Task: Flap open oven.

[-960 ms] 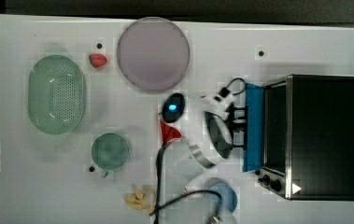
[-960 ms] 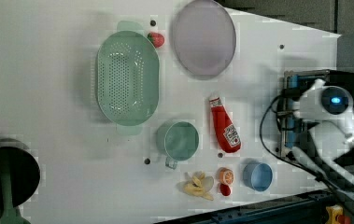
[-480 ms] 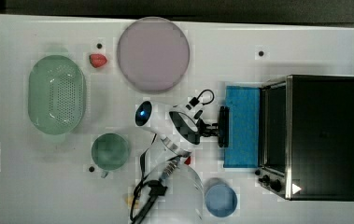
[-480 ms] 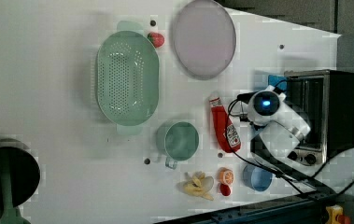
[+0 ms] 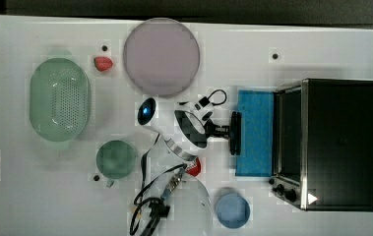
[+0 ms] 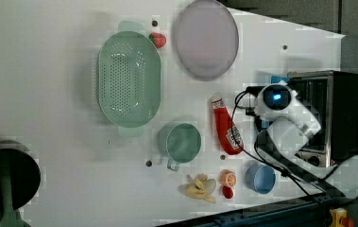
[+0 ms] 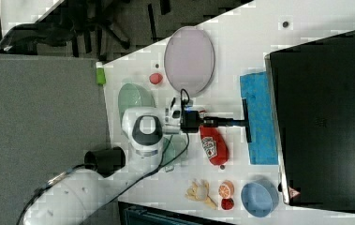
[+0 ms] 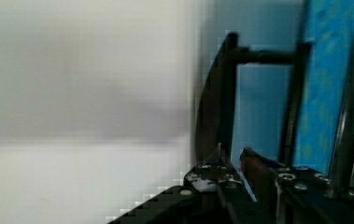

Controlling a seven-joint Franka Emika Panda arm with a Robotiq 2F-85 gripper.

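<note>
- Top view gives us the oven (image 5: 339,142) at the top view's right end of the white counter (image 5: 272,29), its blue-tinted glass door (image 5: 254,132) folded down flat toward the middle of the counter.
- We see the dark bar handle (image 5: 234,132) along the door's outer edge, and the claw (image 5: 227,132) closed on it; the wrist view has the fingertips (image 8: 221,161) pinched around the bar (image 8: 226,93).
- We see two dark knobs (image 5: 285,191) on the silver front frame, near the top view's lower edge.
- Just beside the door, a blue bowl (image 5: 233,210) sits toward the top view's bottom.
- We find a red ketchup bottle (image 6: 226,130) lying on the counter beside the arm in the left view.
- Farther off, we count a green cup (image 5: 116,159), a large pale purple plate (image 5: 161,56), a green colander (image 5: 60,102) and a strawberry (image 5: 103,63).
- In the left view, we spot a peeled banana (image 6: 199,187) and an orange half (image 6: 228,178) near the bowl.
</note>
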